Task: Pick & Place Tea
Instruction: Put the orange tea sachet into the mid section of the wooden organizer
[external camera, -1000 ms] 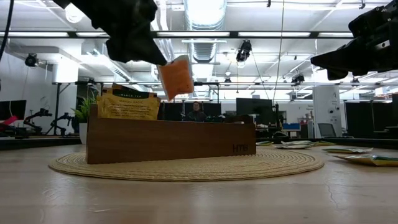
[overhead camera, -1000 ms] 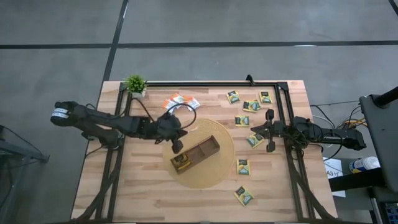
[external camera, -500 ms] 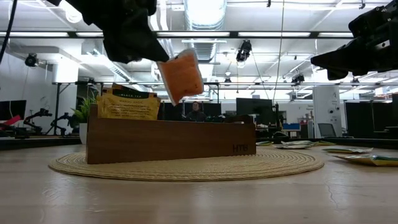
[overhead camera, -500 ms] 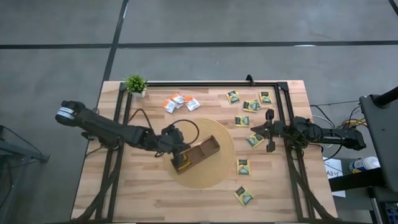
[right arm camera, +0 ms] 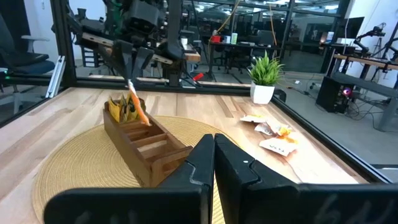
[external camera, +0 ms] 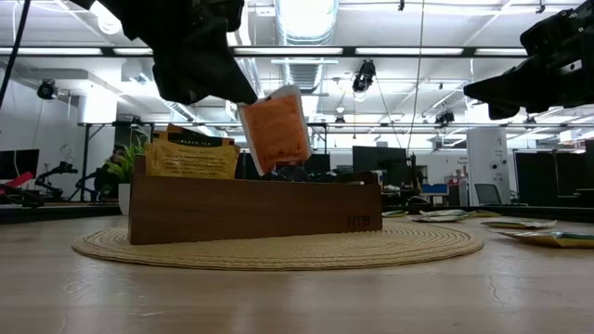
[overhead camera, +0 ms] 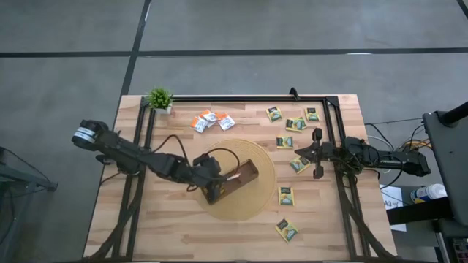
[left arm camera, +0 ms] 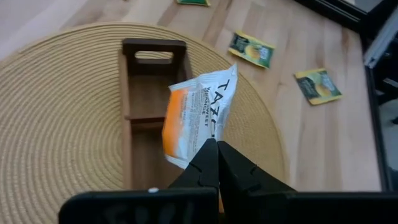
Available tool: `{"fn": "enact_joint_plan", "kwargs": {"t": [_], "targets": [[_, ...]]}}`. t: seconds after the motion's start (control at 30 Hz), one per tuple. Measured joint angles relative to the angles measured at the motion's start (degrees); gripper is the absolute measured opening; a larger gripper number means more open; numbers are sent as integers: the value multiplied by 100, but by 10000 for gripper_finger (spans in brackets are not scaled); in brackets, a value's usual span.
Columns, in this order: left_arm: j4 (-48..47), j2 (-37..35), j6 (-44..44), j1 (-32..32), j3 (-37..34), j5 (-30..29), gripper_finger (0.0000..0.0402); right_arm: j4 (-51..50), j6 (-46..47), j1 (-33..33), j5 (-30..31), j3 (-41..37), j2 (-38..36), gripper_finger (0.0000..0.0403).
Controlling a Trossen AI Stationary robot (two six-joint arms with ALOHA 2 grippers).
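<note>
On the left, the left gripper [left arm camera: 214,152] pinches a white-and-orange tea sachet [left arm camera: 198,113] by one edge and has carried it, over the last second, from beside the wooden tray [overhead camera: 231,180] to just above its compartments, with the sachet now tilted and hanging lower over the slot next to the yellow sachet [external camera: 190,154] already standing at the tray's end. To my eye that puts the drop close, leaving only a lowering and a release; at the far right the right gripper [overhead camera: 317,154] waits near the table's edge, fingers pressed together on nothing, among the loose green-and-yellow sachets [overhead camera: 286,196] not yet collected
</note>
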Motion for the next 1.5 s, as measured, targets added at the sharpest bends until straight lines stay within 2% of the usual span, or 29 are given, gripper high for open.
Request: {"fn": "enact_joint_plan", "kwargs": {"t": [0.23,0.7,1.5], "targets": [[-28,0,-92,-324,41,7,0,0,0,0,0,0,0,9],[-397,0,-369,-327,34,-239,0,0,0,0,0,0,0,9],[-498,0,-636,155,-263,-267,0,0,0,0,0,0,0,9]]}}
